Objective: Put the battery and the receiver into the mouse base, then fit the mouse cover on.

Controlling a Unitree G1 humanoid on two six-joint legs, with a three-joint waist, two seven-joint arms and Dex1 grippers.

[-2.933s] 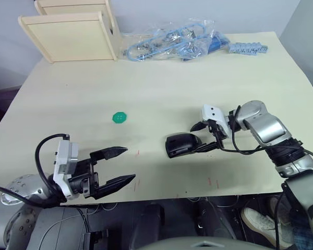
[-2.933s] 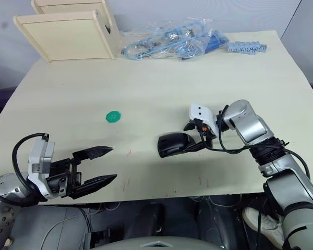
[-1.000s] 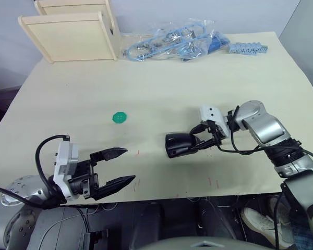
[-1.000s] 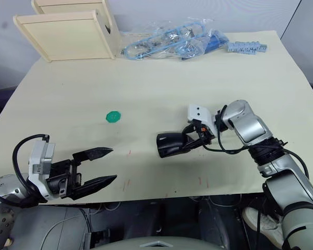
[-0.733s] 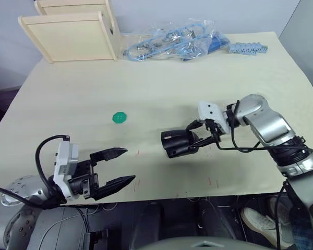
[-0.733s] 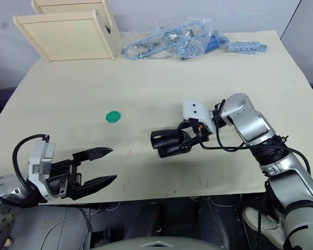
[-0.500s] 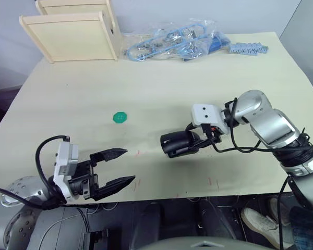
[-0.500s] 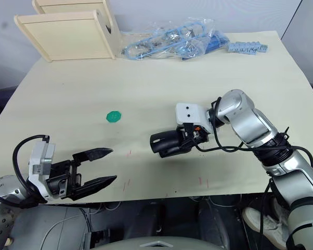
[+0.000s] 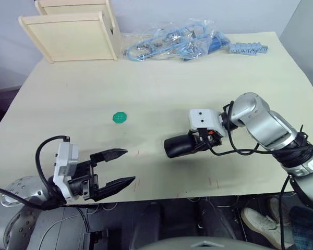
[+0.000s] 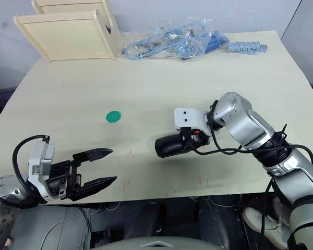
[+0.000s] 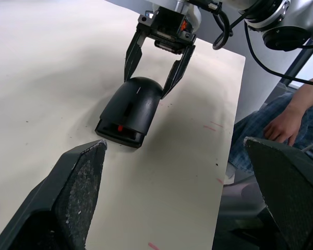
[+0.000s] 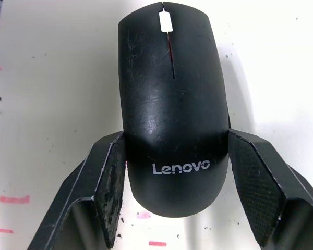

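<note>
Now the right gripper (image 9: 194,144) is clamped on the rear end of the mouse (image 9: 181,146), one black finger pressed against each side of the shell, and the mouse sits in the middle of the near half of the table (image 9: 161,99). Seen from the right wrist, the mouse cover (image 12: 172,104) is seated on top, smooth and black, with white lettering near the fingers (image 12: 108,182) and a pale wheel at the far end. Seen from the left wrist, the front of the mouse points toward the left gripper, and a small red spot shows at its front edge, where the mouse base (image 11: 119,132) meets the cover; whether the mouse rests fully on the table or is raised a little cannot be told. The battery and the receiver cannot be made out. The left gripper (image 9: 120,166) hovers at the near left edge of the table, its two black fingers spread wide with nothing between them, well apart from the mouse. A flat green disc (image 9: 119,117) lies on the table between the two arms, farther from the near edge. At the far edge stand two pale wooden trays (image 9: 68,35), with a clear bag of blue parts (image 9: 169,41) beside them and a strip of blue-grey pieces (image 9: 248,48) to its right. A person's hand (image 11: 285,121) rests on a knee past the table's edge.
</note>
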